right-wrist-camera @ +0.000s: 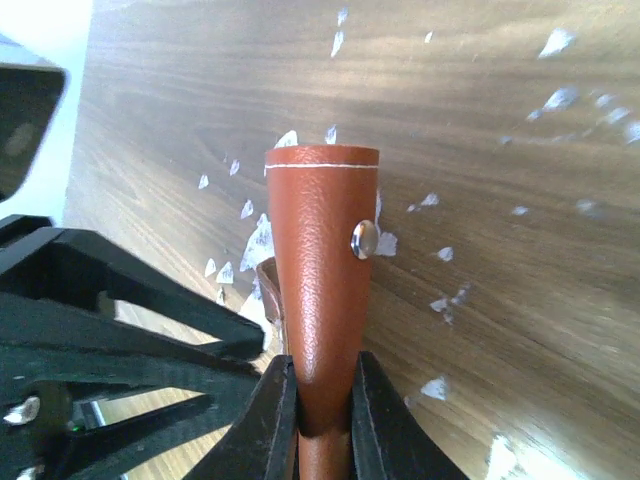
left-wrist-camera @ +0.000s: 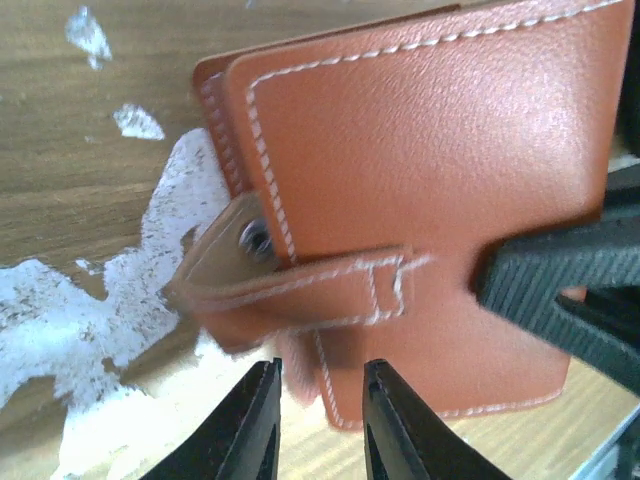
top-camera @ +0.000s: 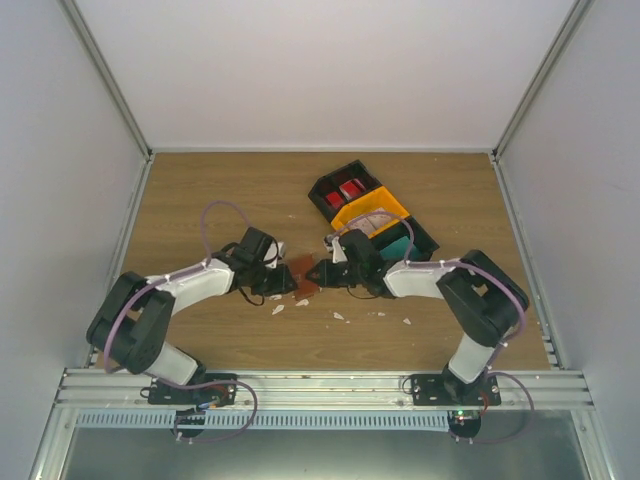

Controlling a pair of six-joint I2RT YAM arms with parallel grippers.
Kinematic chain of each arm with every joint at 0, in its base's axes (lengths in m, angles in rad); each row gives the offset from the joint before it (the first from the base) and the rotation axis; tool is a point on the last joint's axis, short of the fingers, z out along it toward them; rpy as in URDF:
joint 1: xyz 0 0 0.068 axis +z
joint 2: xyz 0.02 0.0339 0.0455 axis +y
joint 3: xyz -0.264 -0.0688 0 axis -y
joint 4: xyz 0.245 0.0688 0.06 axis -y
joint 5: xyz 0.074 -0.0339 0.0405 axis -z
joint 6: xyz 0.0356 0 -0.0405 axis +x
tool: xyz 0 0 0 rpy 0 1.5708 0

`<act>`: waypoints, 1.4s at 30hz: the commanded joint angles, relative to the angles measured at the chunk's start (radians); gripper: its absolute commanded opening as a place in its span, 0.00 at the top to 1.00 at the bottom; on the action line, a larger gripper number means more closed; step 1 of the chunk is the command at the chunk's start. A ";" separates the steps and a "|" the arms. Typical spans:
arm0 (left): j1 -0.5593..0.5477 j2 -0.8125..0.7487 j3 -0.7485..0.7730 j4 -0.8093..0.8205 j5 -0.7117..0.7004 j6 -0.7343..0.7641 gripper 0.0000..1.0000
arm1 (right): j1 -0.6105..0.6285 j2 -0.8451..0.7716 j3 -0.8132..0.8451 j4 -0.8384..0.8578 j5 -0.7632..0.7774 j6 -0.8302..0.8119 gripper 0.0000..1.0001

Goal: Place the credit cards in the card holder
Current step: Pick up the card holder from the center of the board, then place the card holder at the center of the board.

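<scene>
Your right gripper (right-wrist-camera: 322,378) is clamped on the card holder (right-wrist-camera: 322,260). It pinches the folded body edge-on, so the holder stands up off the table (right-wrist-camera: 480,120) near its middle. Your left gripper (left-wrist-camera: 322,375) meets the holder from the other side. Its jaws are a narrow gap apart and the holder's lower edge lies in that gap, but you cannot tell whether they actually bite on it. The snap tab (left-wrist-camera: 290,285) hangs undone.

The credit cards (top-camera: 349,189) lie in the black-and-orange tray (top-camera: 398,209), beyond the right gripper toward the far edge. None is in the holder or in a gripper.

The main risk is probably the grip. The leather looks smooth and the right jaws hold only a narrow strip, so a hard pull on the cover from the left could drag the holder out and drop it among the white scraps (top-camera: 300,303).

The right jaws also squeeze both covers together. If they keep doing so, the pockets likely cannot open. With both grippers busy on the holder, you have none free to fetch a card.
</scene>
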 commanded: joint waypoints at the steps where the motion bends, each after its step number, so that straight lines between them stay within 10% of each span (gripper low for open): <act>1: 0.012 -0.137 0.056 -0.034 -0.058 -0.010 0.73 | -0.010 -0.134 0.087 -0.353 0.177 -0.164 0.99; 11: 0.096 -0.387 0.097 -0.113 -0.176 -0.026 0.66 | 0.061 -0.200 0.355 -1.122 0.722 -0.174 1.00; 22: 0.134 -0.406 0.170 -0.151 -0.146 -0.003 0.64 | 0.231 0.016 0.587 -1.577 1.044 0.040 1.00; 31: 0.182 -0.399 0.215 -0.178 -0.134 0.021 0.62 | 0.347 0.262 0.754 -1.470 0.943 -0.002 0.98; 35: 0.202 -0.392 0.220 -0.175 -0.108 0.020 0.62 | 0.372 0.300 0.761 -1.338 0.865 -0.044 0.68; 42: 0.216 -0.360 0.228 -0.172 -0.075 0.026 0.59 | 0.371 0.318 0.726 -1.136 0.741 -0.077 0.64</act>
